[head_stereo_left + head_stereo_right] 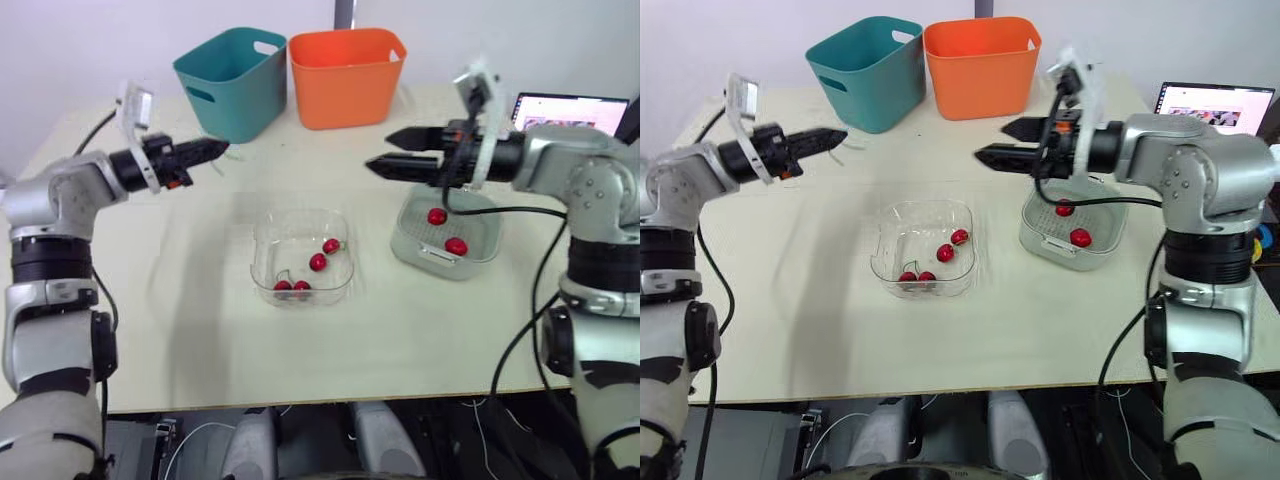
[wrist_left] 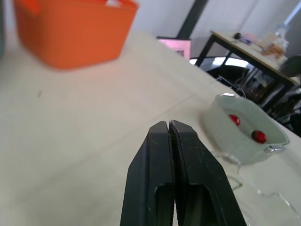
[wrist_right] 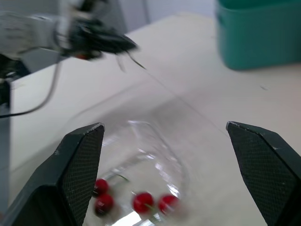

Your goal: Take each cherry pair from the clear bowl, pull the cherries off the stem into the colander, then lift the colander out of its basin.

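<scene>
— What's at the back of the table (image 1: 200, 330)?
— Two bins close side by side, top centre of the frame. The teal bin (image 1: 232, 80) is on the left, turned at an angle, and the orange bin (image 1: 345, 76) is on the right. Each has a cut-out handle.
— And on the right edge?
— A laptop (image 1: 570, 110), upper right, with its lid open and screen lit.
— Beyond the table?
— A dark pole (image 1: 345, 12) rises behind the bins. The left wrist view shows a desk (image 2: 244, 49) with small clutter on it.

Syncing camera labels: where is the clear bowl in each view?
Left eye: clear bowl at table centre, left of the colander.
Right eye: clear bowl, same spot.
Left wrist: its faint rim beside the colander.
Right wrist: beyond the right gripper's open fingers, cherries inside.
Shared landmark: left gripper, visible in all four.
</scene>
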### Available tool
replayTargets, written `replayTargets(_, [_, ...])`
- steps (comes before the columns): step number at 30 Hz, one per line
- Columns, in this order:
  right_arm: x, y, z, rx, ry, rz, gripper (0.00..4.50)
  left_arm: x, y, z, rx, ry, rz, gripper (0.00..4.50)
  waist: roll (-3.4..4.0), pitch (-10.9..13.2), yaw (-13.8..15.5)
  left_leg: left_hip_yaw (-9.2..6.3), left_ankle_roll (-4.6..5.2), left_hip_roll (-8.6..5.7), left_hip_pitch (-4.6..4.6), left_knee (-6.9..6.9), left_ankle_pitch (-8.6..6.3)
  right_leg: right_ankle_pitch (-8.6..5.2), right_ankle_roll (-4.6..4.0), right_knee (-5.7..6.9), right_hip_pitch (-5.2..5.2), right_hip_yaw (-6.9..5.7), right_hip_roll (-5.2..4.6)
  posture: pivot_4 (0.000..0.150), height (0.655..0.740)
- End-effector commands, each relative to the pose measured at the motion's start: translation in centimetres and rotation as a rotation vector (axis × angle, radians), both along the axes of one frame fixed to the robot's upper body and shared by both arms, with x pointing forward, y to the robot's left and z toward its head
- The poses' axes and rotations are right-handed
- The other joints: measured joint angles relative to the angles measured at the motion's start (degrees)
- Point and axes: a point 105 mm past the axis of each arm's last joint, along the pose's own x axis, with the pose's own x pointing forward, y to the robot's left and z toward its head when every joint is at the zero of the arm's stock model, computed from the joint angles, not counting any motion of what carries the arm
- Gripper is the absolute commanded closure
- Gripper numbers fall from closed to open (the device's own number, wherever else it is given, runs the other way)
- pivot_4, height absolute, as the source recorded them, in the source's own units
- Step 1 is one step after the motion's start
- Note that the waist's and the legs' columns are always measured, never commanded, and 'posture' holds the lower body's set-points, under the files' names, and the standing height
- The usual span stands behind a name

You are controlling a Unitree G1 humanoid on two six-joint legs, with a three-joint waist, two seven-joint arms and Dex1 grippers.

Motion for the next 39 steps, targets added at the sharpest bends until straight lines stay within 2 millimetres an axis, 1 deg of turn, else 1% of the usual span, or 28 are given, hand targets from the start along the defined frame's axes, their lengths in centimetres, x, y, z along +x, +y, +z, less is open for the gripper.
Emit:
replayTargets(1, [-3.4,4.0,-0.2,-0.008,-0.066,0.154,0.03,-0.5,2.8,-2.3,-0.031,0.089,0.098,4.5,0.0,0.0,0.0,0.0,0.0,0.0,0.01,-0.01,0.0,0.02,-0.04,0.0,0.01,0.0,-0.01,0.15,0.74])
replayTargets(2, [-3.9,4.6,-0.7,-0.021,-0.07,0.179,0.03,-0.7,3.2,-3.2,-0.057,0.132,0.111,4.5,-0.01,0.0,0.1,0.0,0.0,0.0,0.0,0.0,0.0,0.02,-0.04,0.01,0.0,-0.01,-0.01,0.15,0.74])
replayTargets(3, [-4.3,4.9,-0.9,-0.03,-0.074,0.191,0.03,-0.8,3.3,-3.6,-0.076,0.157,0.116,4.5,-0.02,0.0,0.2,-0.03,0.0,0.0,-0.02,0.03,0.0,0.03,-0.05,0.01,0.01,-0.05,-0.01,0.15,0.74])
replayTargets(5, [-5.0,5.6,-1.7,-0.051,-0.073,0.22,0.03,-1.4,3.6,-5.5,-0.14,0.242,0.12,4.5,-0.06,0.0,0.6,-0.08,-0.01,0.0,-0.04,0.07,0.0,0.03,-0.05,0.01,0.05,-0.12,-0.04,0.15,0.74])
replayTargets(7, [-5.4,6.0,-2.2,-0.062,-0.068,0.239,0.03,-1.7,3.9,-7.6,-0.149,0.309,0.139,4.5,-0.07,0.0,0.8,-0.07,-0.01,-0.01,-0.03,0.08,0.0,0.03,-0.04,-0.02,0.08,-0.13,-0.07,0.15,0.74])
replayTargets(9, [-5.6,6.2,-2.4,-0.07,-0.063,0.247,0.03,-1.9,4.1,-8.4,-0.145,0.332,0.15,4.5,-0.07,0.0,0.9,-0.07,-0.01,-0.01,-0.01,0.06,0.0,0.02,-0.05,-0.01,0.08,-0.14,-0.06,0.15,0.74])
replayTargets(11, [-5.8,6.4,-2.8,-0.085,-0.056,0.254,0.03,-1.8,4.5,-8.8,-0.152,0.343,0.172,4.5,-0.08,0.0,1.1,-0.08,-0.01,0.0,-0.01,0.06,0.0,0.03,-0.06,-0.01,0.07,-0.15,-0.05,0.15,0.74])
replayTargets(14, [-5.8,6.2,-3.4,-0.122,-0.059,0.249,0.03,-1.5,5.8,-9.7,-0.127,0.356,0.244,4.5,-0.08,0.0,1.2,-0.08,-0.01,0.0,0.0,0.06,0.0,0.03,-0.07,-0.01,0.07,-0.15,-0.05,0.15,0.74])
replayTargets(16, [-5.7,5.9,-3.7,-0.152,-0.06,0.23,0.0,-1.6,6.4,-10.1,-0.122,0.376,0.265,4.03,-0.09,-0.1,1.2,-0.08,-0.01,0.0,0.01,0.05,0.0,0.03,-0.07,-0.01,0.07,-0.15,-0.05,0.15,0.74])
replayTargets(18, [-5.6,5.7,-3.9,-0.168,-0.058,0.215,0.0,-1.7,6.5,-10.2,-0.13,0.387,0.263,3.53,-0.09,-0.1,1.2,-0.07,-0.01,0.0,0.0,0.05,0.0,0.03,-0.07,-0.01,0.07,-0.15,-0.05,0.15,0.74])
replayTargets(23, [-5.5,5.3,-4.1,-0.186,-0.064,0.202,0.0,-2.2,6.9,-10.1,-0.143,0.4,0.256,1.66,-0.09,-0.1,1.2,-0.07,-0.01,0.0,0.0,0.05,0.0,0.03,-0.07,-0.01,0.06,-0.15,-0.05,0.15,0.74])
replayTargets(25, [-5.4,5.1,-4.1,-0.191,-0.068,0.196,0.0,-2.4,7.5,-9.4,-0.156,0.383,0.26,0.95,-0.09,-0.1,1.2,-0.07,-0.01,0.0,0.0,0.05,0.0,0.03,-0.07,-0.01,0.07,-0.15,-0.05,0.15,0.74])
replayTargets(26, [-5.3,4.9,-4.0,-0.193,-0.071,0.191,0.0,-2.6,8.1,-8.8,-0.157,0.368,0.27,0.65,-0.09,-0.1,1.2,-0.07,-0.01,0.0,0.0,0.05,0.0,0.03,-0.07,-0.02,0.06,-0.15,-0.05,0.15,0.74])
replayTargets(27, [-5.2,4.8,-4.0,-0.194,-0.073,0.187,0.0,-2.8,8.5,-8.4,-0.158,0.358,0.277,0.26,-0.09,-0.1,1.2,-0.07,-0.01,0.0,0.0,0.05,0.0,0.03,-0.07,-0.02,0.06,-0.15,-0.05,0.15,0.74])
replayTargets(28, [-5.1,4.5,-3.9,-0.197,-0.076,0.182,0.0,-3.0,9.2,-7.9,-0.15,0.344,0.29,0.04,-0.09,-0.1,1.2,-0.07,-0.01,0.01,0.0,0.05,0.0,0.03,-0.07,-0.02,0.05,-0.15,-0.04,0.15,0.74])
replayTargets(32, [-4.7,2.5,-3.3,-0.195,-0.096,0.134,0.0,-5.2,11.9,-6.2,0.065,0.257,0.299,0.04,-0.1,-0.1,0.8,-0.06,-0.01,0.03,0.0,-0.01,0.0,0.01,-0.09,-0.04,0.03,-0.15,-0.05,0.15,0.74])
replayTargets(34, [-4.3,1.3,-2.9,-0.177,-0.108,0.087,0.0,-5.9,12.3,-4.9,0.179,0.169,0.278,0.04,-0.09,-0.1,0.8,-0.05,-0.01,0.03,0.0,-0.04,0.0,-0.04,-0.18,-0.07,0.02,-0.15,-0.06,0.15,0.74])
replayTargets(35, [-4.0,0.4,-2.7,-0.167,-0.116,0.05,0.0,-6.1,12.4,-3.9,0.216,0.107,0.273,0.04,-0.09,-0.1,1.0,-0.04,-0.01,0.03,0.0,-0.04,0.0,-0.09,-0.27,-0.08,0.03,-0.15,-0.08,0.15,0.74])
replayTargets(36, [-3.7,-1.5,-2.2,-0.117,-0.124,-0.008,0.0,-6.6,11.9,-1.6,0.244,-0.007,0.254,0.04,-0.1,-0.1,1.4,-0.04,-0.01,0.03,0.01,-0.03,0.0,-0.09,-0.27,-0.08,0.03,-0.15,-0.08,0.15,0.74])
replayTargets(37, [-3.4,-3.5,-1.6,-0.079,-0.157,-0.074,0.0,-7.1,11.4,0.0,0.27,-0.089,0.238,0.04,-0.25,-0.1,1.9,-0.04,-0.01,0.03,-0.01,-0.03,0.0,-0.1,-0.27,-0.1,0.03,-0.16,-0.1,0.15,0.74])
replayTargets(38, [-3.3,-5.4,-1.3,-0.064,-0.167,-0.137,0.0,-7.6,10.8,1.1,0.273,-0.133,0.231,0.04,-0.28,-0.1,2.2,-0.06,-0.02,0.05,-0.06,-0.02,0.0,-0.11,-0.28,-0.17,0.06,-0.24,-0.14,0.15,0.74])
replayTargets(39, [-3.2,-7.0,-1.2,-0.062,-0.164,-0.19,0.0,-8.1,10.2,1.7,0.259,-0.152,0.218,0.04,-0.27,-0.1,2.6,-0.04,-0.03,0.04,-0.06,0.01,-0.01,-0.12,-0.29,-0.23,0.1,-0.26,-0.18,0.15,0.74])
